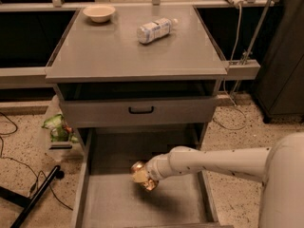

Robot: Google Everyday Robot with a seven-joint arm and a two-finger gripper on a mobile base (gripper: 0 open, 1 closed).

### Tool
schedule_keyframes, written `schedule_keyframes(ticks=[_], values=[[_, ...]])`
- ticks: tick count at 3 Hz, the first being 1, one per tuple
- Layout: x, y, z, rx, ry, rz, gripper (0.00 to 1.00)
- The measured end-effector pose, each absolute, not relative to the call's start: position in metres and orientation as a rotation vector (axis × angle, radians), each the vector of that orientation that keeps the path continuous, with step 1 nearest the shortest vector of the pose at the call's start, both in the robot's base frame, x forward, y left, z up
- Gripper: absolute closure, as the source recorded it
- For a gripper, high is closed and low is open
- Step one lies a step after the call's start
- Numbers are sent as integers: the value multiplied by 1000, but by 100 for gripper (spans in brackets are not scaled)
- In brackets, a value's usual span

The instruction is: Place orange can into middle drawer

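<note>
The orange can (142, 175), shiny orange-gold, hangs over the floor of the pulled-out middle drawer (109, 204), a broad grey tray with low side walls. My gripper (148, 174) is at the end of the white arm that reaches in from the right, and it is shut on the can. The can is tilted and sits near the middle of the drawer, a little above its floor. A tan finger shows in front of the can.
Above the open drawer is a shut grey drawer front with a black handle (141, 110). On the cabinet top lie a clear plastic bottle (155, 30) and a pale bowl (99, 13). A green bag (56, 127) and cables lie on the floor at left.
</note>
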State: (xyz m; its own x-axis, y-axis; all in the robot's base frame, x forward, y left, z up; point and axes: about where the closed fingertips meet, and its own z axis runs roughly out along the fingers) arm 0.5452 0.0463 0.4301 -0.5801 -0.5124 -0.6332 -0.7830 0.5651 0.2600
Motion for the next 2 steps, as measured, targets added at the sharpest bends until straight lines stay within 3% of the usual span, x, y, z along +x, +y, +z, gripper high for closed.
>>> schedule_keyframes(ticks=[1, 2], values=[[542, 57, 408, -1001, 2242, 843, 100], [538, 61, 402, -999, 2242, 859, 81]])
